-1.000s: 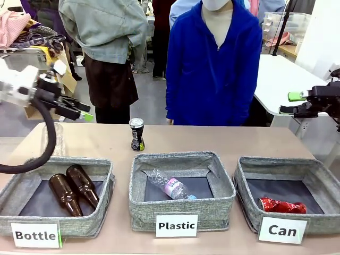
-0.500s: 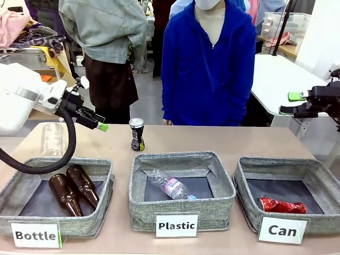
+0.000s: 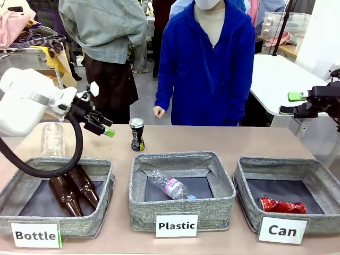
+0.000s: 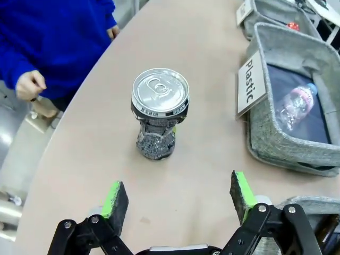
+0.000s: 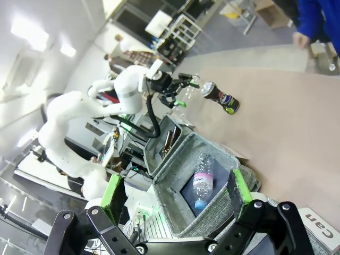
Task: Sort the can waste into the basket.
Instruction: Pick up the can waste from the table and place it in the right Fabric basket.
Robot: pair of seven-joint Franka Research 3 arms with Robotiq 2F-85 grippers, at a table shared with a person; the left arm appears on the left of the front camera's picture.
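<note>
Beige tabletop (image 3: 223, 141) — upright black can (image 3: 137, 134), silver top, pale print — left tool (image 3: 106, 126) and right tool (image 3: 290, 103) both with jaws apart

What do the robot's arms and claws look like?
The left arm is fat, round and shiny white, with a thick black cable hanging from it. The left gripper and the right gripper are black, with bolted joints and two thin fingers. Each fingertip wears a bright green pad.
</note>
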